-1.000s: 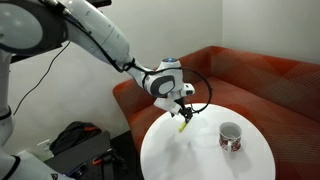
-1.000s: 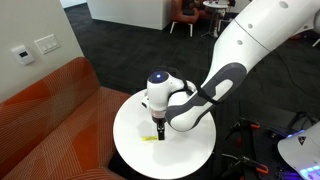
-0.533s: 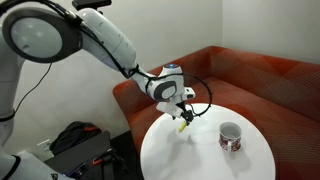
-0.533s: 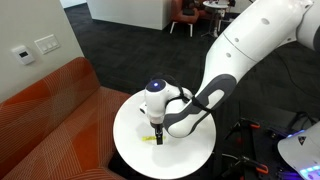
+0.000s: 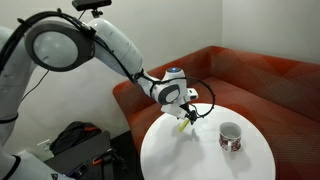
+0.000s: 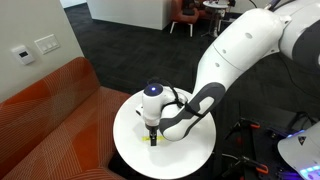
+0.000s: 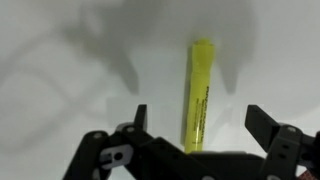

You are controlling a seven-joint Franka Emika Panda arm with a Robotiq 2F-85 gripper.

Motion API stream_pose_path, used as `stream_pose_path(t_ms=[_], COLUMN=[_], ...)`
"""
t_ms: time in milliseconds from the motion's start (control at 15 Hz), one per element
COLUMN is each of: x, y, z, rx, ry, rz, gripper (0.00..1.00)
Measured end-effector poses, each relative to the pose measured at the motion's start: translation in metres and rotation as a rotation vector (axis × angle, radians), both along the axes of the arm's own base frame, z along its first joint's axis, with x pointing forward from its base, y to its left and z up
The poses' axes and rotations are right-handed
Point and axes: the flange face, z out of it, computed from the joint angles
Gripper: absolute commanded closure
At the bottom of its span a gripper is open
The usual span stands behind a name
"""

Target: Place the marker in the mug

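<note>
The yellow-green marker [image 7: 197,95] lies flat on the white round table [image 5: 205,155]. In the wrist view it lies between my two open fingers, with a gap on each side. My gripper [image 7: 197,122] is open and low over it. In both exterior views the gripper [image 5: 186,118] [image 6: 151,135] hangs just above the marker [image 5: 183,127] [image 6: 152,141] near the table's middle. The white mug [image 5: 230,137] with dark red markings stands upright on the table, well apart from the gripper. The mug is hidden behind my arm in an exterior view.
An orange-red sofa [image 5: 270,80] [image 6: 50,105] curves round the table. A dark bag with gear [image 5: 75,145] sits on the floor beside my base. An open carpeted floor [image 6: 110,45] lies beyond.
My gripper has sunk a little closer to the marker, and the arm's upper links have swung over. The marker and mug have not moved.
</note>
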Motion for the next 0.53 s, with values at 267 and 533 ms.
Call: stream_pose_path(t_ms=[267,533], x=[0.012,0.022], y=[0.001,0.002], z=[-0.005,-0.010], rx=[0.004,0.007], ry=[-0.017,-0.031], rz=[-0.002,-0.004], gripper=[0.03,0.31])
